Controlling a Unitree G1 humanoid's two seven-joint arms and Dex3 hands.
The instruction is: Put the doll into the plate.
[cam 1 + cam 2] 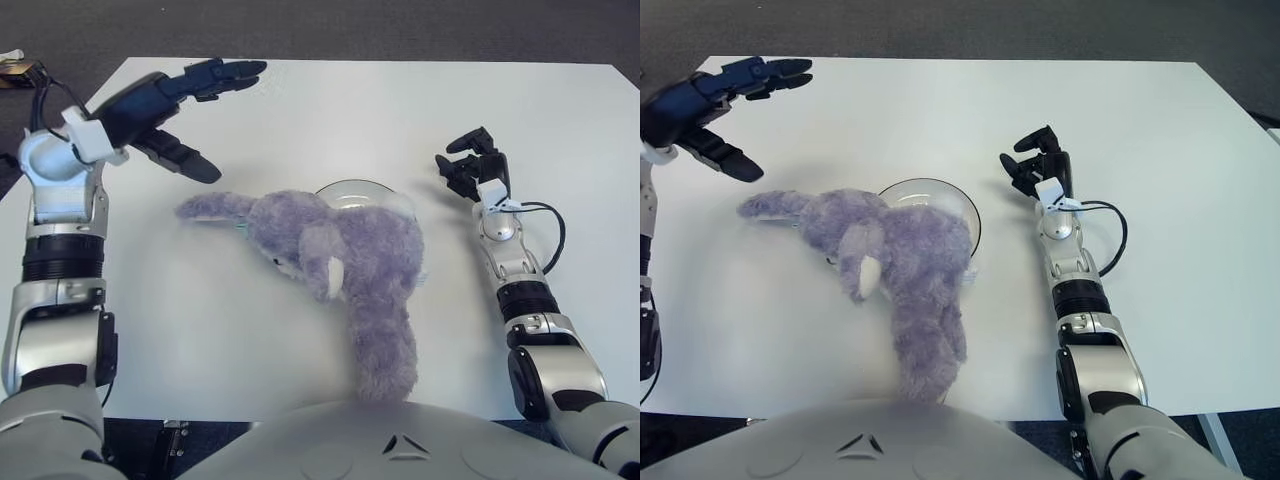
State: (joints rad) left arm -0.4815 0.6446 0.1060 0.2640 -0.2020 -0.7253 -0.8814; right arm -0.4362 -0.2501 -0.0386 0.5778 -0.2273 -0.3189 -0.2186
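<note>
A big white table (300, 110) fills most of the view. It is flat and plain. All around the table is dark grey carpet (400, 25), seen past the far edge of the table and beside its left corner. On the carpet, just off the far left corner of the table, sits a small brown and white thing (20, 68); it is too small to tell what it is. A thin black cable (545, 225) makes a loop at the robot's right wrist. At the near edge of the table a grey table leg (1212, 440) shows below the right corner.
</note>
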